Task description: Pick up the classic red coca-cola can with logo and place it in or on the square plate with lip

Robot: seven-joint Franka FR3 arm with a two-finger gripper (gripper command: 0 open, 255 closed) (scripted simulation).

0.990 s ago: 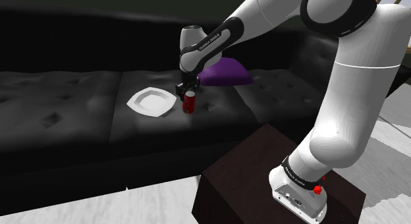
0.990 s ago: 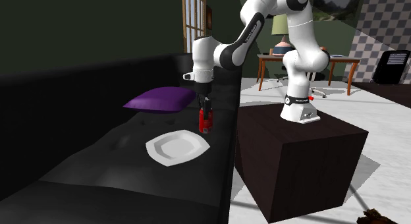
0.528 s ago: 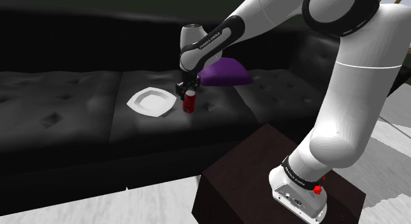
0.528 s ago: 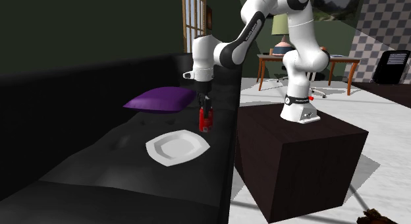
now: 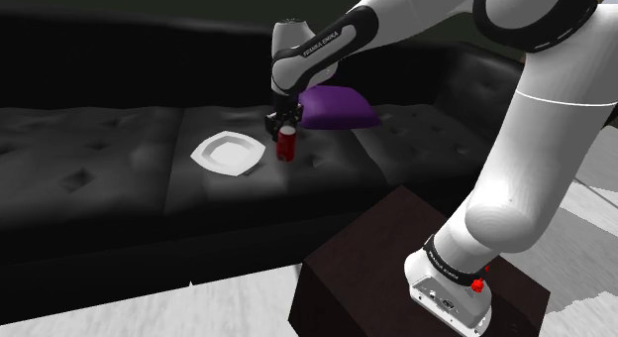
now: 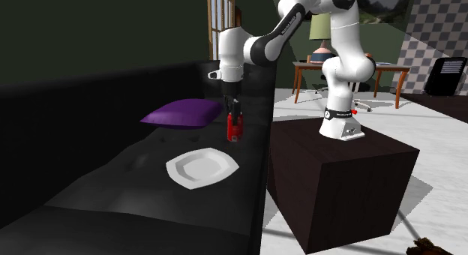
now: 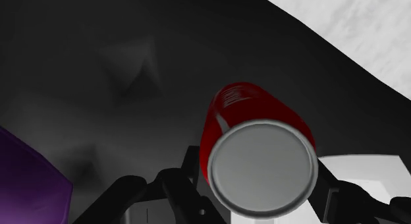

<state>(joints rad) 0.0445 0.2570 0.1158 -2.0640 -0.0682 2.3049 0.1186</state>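
The gripper [image 6: 235, 124] clasps a glossy red can [image 7: 253, 117] (flat grey top) over the tufted black sofa [image 5: 99, 147].

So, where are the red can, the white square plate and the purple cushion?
red can [image 5: 287, 149]: shoulder view, its side wall.
white square plate [image 6: 201, 168]: second exterior view, its bare middle.
purple cushion [image 5: 347, 112]: shoulder view, its top.
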